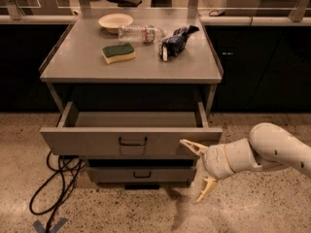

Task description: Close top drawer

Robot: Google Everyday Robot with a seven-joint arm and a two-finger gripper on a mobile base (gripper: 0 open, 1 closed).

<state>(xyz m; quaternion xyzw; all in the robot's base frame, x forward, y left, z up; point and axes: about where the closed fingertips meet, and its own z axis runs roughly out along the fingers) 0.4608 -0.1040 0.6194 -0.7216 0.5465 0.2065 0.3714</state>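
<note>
Camera view, pincer [190,170] beside drawer [87,141], speckled floor [121,208]

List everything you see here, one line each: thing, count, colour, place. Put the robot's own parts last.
table: 1, grey, centre of the view, against a dark counter
bowl: 1, cream, back of the tabletop
bottle: 1, clear plastic, lying on its side right of the bowl
sponge: 1, green over yellow, tabletop, in front of the bowl
bag: 1, dark blue, crumpled, tabletop right
top drawer: 1, grey, under the tabletop, pulled out
lower drawer: 1, grey, below the top drawer
cables: several, black, floor at left
arm: 1, white, entering from the right
gripper: 1, cream fingers spread open, at the top drawer's front right
</note>
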